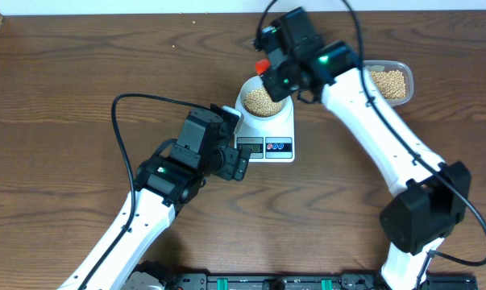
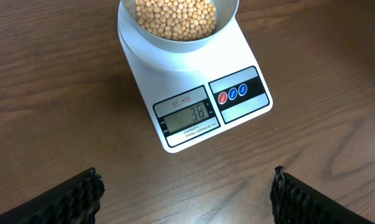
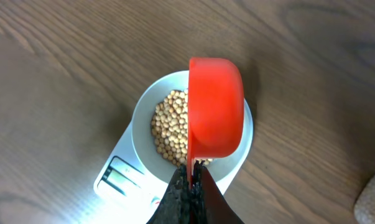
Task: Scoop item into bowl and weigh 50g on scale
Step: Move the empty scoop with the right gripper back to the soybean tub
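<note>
Black ribbed fingertips [image 2: 75,198] of the left tool [image 2: 187,202] sit at the bottom corners of the left wrist view. They are spread wide apart and hold nothing; only the bare brown wood of the bench [image 2: 50,93] shows between them. Seen from overhead, this tool hangs just beside the left front corner of the scale [image 2: 175,78].

That white scale stands about midway between the bench's left and right edges, nearer the far edge. Its grey display [image 2: 187,113] reads 38, with round red and blue buttons [image 2: 232,93] beside it. A pale bowl [image 3: 143,124] rests on the scale and covers most of its top. Small tan beans [image 2: 175,15] lie heaped inside the bowl.

At the bottom of the right wrist view, the right tool [image 3: 190,196] is closed tight on the thin handle of a red scoop [image 3: 215,109]. The scoop head hangs over the right half of the bowl, its smooth outer side turned to the camera.

A clear plastic tub [image 1: 402,71] with more beans sits right of the scale, near the far edge.
</note>
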Available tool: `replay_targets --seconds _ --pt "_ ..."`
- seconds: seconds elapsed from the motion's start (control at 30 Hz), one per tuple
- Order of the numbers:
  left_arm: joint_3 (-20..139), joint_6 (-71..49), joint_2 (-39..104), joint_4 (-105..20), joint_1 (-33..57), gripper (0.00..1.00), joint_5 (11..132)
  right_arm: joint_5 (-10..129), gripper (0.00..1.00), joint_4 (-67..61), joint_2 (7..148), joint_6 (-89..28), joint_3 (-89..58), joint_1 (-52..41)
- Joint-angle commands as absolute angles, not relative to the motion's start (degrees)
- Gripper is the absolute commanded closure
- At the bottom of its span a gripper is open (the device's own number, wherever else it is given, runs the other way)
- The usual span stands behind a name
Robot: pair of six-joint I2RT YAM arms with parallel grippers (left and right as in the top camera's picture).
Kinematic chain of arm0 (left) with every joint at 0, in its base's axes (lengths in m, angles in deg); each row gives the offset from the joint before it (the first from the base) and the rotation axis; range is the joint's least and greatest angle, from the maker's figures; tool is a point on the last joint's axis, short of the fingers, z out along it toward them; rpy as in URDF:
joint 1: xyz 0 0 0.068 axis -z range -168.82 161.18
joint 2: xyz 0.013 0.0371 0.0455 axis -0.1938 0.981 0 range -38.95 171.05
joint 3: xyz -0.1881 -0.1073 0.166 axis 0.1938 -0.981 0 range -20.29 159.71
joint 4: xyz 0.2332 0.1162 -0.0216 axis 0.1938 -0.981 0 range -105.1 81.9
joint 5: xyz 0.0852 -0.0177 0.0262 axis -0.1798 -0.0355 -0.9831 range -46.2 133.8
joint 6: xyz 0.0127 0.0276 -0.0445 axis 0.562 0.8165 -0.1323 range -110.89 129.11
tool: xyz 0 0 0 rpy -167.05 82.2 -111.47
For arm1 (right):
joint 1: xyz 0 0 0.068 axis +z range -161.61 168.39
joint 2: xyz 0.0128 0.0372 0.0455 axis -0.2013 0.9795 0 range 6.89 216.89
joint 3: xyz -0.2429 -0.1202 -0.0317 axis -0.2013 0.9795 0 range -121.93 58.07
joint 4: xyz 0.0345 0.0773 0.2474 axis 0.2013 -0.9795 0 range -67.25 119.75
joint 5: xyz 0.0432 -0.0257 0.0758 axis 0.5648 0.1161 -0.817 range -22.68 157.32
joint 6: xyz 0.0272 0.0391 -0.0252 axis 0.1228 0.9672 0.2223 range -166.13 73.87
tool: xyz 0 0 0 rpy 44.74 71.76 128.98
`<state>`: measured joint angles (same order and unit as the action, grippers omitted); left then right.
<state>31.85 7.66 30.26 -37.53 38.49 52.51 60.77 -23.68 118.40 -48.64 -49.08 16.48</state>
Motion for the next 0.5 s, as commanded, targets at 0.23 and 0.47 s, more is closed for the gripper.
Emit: replay_targets --seconds 0.23,0.47 --pt "31.9 8.2 29.9 -37.6 38.2 0.12 52.8 52.5 0.99 -26.0 113.4 -47.9 -50.5 8.1" --pt "31.9 8.2 29.9 -37.6 38.2 0.12 52.8 49.8 0.99 -26.4 113.3 -47.9 -50.5 3.2"
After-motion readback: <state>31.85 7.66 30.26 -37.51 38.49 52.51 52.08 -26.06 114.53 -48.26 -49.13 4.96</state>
